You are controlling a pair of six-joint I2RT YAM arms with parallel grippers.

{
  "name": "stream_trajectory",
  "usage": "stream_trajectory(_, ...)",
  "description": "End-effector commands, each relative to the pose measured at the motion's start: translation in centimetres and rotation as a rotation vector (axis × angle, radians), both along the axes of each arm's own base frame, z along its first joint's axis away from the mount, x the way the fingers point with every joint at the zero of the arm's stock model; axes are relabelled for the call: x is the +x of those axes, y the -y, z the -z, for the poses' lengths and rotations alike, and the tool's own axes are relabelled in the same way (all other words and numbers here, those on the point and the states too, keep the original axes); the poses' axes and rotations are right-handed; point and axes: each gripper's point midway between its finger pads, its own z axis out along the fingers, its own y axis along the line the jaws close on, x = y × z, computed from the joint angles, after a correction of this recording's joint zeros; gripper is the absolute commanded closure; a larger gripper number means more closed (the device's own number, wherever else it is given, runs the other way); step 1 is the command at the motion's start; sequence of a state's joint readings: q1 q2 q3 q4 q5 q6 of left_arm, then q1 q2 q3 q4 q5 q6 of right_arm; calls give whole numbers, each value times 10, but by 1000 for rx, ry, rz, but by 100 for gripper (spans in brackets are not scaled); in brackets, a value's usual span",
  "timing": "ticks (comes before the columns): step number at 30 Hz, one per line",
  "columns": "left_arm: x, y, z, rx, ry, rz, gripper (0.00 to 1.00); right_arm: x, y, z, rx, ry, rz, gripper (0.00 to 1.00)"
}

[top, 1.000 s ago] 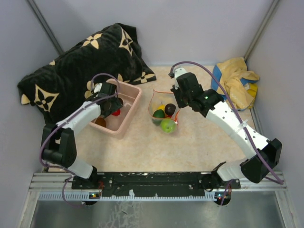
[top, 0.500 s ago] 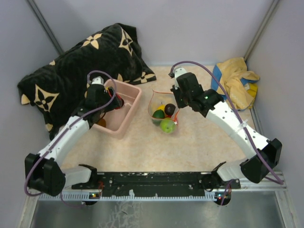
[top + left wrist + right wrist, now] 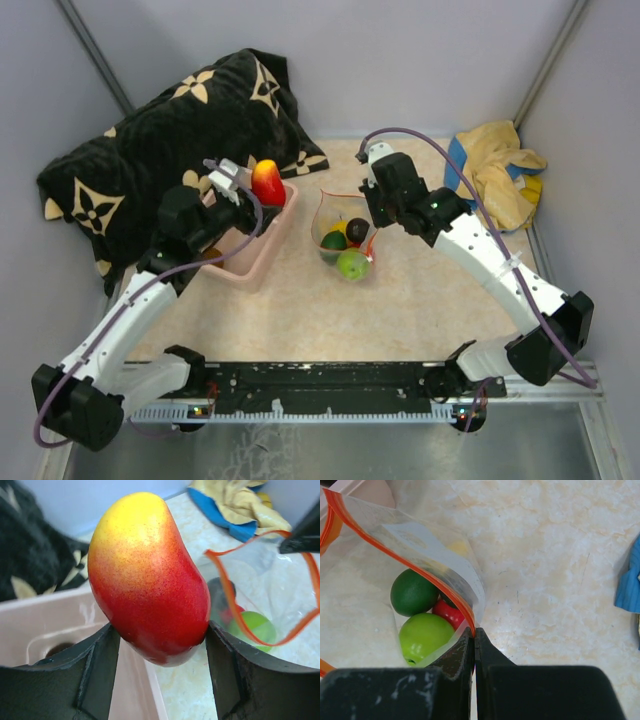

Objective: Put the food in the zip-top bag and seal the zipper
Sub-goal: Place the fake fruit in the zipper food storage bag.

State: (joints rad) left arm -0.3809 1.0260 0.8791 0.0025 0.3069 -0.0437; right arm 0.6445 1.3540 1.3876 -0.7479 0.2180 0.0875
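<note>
As seen from above, spread between grey walls: a pale marbled table. Slumped across its far left corner, a black cushion patterned with cream flowers. At far right, a crumpled yellow-and-blue cloth. Just right of the cushion, a pink tub. At centre, right of the tub, the zip-top bag, mouth gaping, its right rim pinched tight in the clenched right gripper. Above the tub's far right corner, grasped at its lower half by the left gripper, an upright red-and-yellow toy mango. Inside the bag, a light green fruit, a dark green fruit and a red fruit. Along the mouth, unsealed, the orange-red zipper.
</note>
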Motion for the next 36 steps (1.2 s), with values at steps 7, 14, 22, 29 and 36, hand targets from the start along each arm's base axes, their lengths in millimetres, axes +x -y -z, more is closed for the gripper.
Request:
stream_trajectory(7, -46, 66, -48, 169, 494, 404, 76, 3, -1, -30, 69, 62, 14, 100)
stream_trajectory(14, -59, 111, -51, 229, 604, 571, 78, 2, -3, -33, 84, 62, 14, 100)
stream_trajectory(22, -67, 144, -33, 334, 737, 701, 76, 1, -3, -37, 93, 65, 12, 100)
stream_trajectory(29, -53, 153, -7, 487, 772, 744, 74, 0, -4, -39, 101, 65, 11, 100)
stream_trajectory(36, -35, 148, 19, 640, 753, 732, 69, -1, -1, -42, 103, 74, 17, 100)
